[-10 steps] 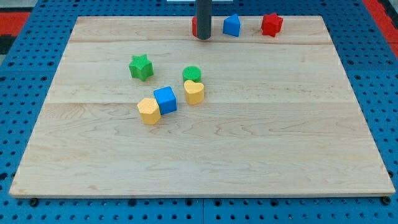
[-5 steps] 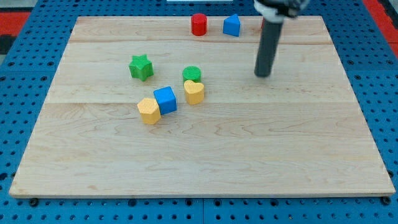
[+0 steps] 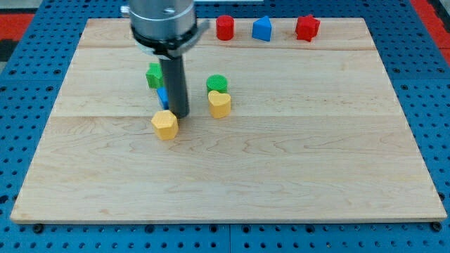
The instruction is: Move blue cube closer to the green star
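My tip (image 3: 180, 114) has no fingers to open or close; blue cube (image 3: 162, 97) sits touching its left in the view, green star (image 3: 153, 74) just beyond. Best push gently up-left, avoiding the yellow block (image 3: 165, 124).

One camera looks down at a slant from the view's bottom, apparently fairly near, framing the whole wooden board (image 3: 281, 176).
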